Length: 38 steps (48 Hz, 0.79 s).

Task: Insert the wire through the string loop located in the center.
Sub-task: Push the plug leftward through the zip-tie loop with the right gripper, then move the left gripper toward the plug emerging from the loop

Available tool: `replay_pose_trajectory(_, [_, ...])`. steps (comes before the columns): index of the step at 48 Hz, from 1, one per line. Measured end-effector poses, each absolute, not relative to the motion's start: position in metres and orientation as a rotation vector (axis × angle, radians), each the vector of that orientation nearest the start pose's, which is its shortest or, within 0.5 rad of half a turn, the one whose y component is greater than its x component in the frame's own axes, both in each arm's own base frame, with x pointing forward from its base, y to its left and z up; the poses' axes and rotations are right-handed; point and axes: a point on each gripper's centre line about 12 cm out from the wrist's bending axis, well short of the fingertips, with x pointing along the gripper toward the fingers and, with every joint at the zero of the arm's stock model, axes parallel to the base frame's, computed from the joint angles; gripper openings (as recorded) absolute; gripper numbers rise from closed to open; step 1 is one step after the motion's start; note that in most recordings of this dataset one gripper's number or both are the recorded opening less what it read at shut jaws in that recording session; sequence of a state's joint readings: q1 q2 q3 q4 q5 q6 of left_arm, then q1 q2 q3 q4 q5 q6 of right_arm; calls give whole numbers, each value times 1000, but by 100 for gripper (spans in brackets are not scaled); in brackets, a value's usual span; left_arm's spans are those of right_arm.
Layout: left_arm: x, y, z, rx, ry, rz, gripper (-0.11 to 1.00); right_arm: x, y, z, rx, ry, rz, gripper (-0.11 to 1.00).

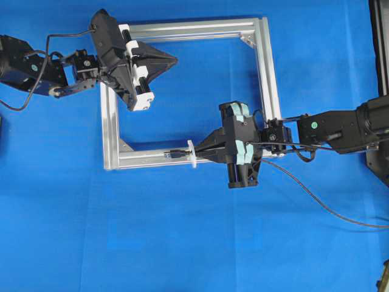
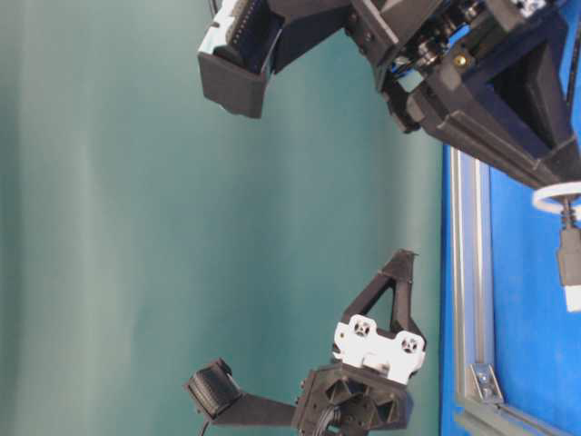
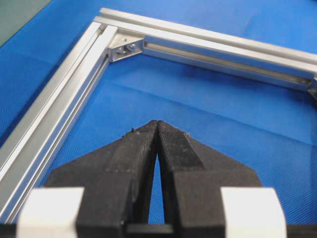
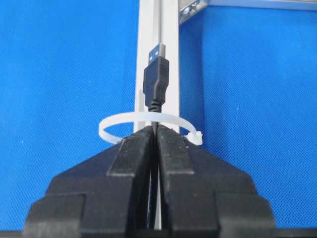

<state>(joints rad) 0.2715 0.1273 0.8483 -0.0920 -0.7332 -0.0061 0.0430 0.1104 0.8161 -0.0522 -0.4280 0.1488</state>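
At the silver metal frame (image 1: 267, 79) | right end effector (image 4: 156, 130) clamped on thin black wire (image 4: 155, 79), plug poking through small white string loop (image 4: 148, 119) | left end effector (image 3: 157, 124) pressed together, holding nothing, above the frame

Black arms, tapered black fingers (image 4: 143, 148), white mounts.

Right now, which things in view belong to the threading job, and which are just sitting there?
Part of the job:
- wire, plug already past the loop
- string loop
- right gripper, clamped on the wire

Not in use:
- left gripper, shut and empty
- silver frame, loop hangs above its bar
- blue mat
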Motion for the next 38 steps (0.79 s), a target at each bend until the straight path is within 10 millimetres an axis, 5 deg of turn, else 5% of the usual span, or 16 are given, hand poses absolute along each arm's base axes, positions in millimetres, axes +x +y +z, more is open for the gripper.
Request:
replay_pose_trajectory(20, [362,104,138,-105,241,329,0,376,18,122,94,502,36,-2])
replay_pose_trajectory(38, [365,46,138,-142,250,183,0,376,19,122,91,502,39,-2])
